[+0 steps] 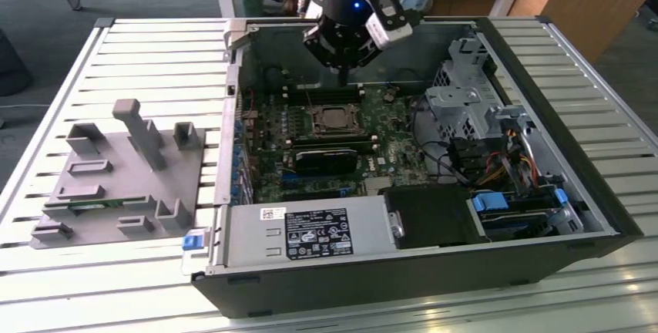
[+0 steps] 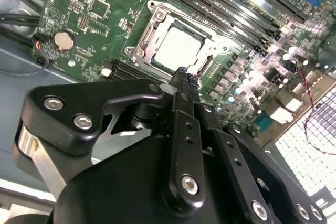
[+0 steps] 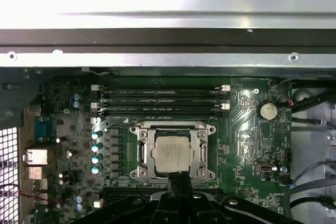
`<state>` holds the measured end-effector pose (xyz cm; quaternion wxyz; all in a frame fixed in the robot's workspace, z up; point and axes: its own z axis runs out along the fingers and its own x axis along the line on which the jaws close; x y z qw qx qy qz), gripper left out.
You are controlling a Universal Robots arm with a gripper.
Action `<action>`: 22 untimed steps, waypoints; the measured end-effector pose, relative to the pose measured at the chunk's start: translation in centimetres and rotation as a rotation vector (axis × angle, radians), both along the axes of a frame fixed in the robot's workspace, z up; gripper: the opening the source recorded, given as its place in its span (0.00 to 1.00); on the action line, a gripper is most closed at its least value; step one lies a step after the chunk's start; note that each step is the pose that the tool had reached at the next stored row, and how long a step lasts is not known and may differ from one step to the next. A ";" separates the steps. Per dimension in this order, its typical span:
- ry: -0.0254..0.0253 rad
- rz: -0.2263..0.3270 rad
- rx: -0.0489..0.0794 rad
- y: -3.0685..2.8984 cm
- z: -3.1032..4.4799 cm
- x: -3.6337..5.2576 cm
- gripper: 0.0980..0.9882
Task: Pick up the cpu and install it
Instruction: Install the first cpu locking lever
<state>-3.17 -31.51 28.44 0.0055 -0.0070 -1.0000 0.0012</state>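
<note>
Inside socket (image 3: 172,152), cpu (image 3: 171,153), claw (image 3: 178,181) above

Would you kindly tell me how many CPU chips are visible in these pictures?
1. The cpu lies in the socket on the motherboard. Others may be hidden on the grey holder.

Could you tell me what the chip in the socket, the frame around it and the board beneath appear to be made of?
The cpu has a pale silver-grey top with a dull sheen, most likely brushed or plated metal. The frame around it looks like bright bare steel, since it glints at its edges. The motherboard is glossy green with fine traces, probably lacquered fibreglass laminate, though the look alone cannot confirm that.
</note>
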 end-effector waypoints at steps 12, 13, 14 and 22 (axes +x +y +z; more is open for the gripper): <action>-0.0116 0.000 0.000 0.00 -1.12 -3.18 0.01; -0.0117 0.000 0.000 0.00 -1.23 -3.46 0.01; -0.0126 0.000 0.000 -0.01 -1.27 -3.86 0.01; -0.0220 0.000 0.000 0.23 -1.68 -6.03 0.01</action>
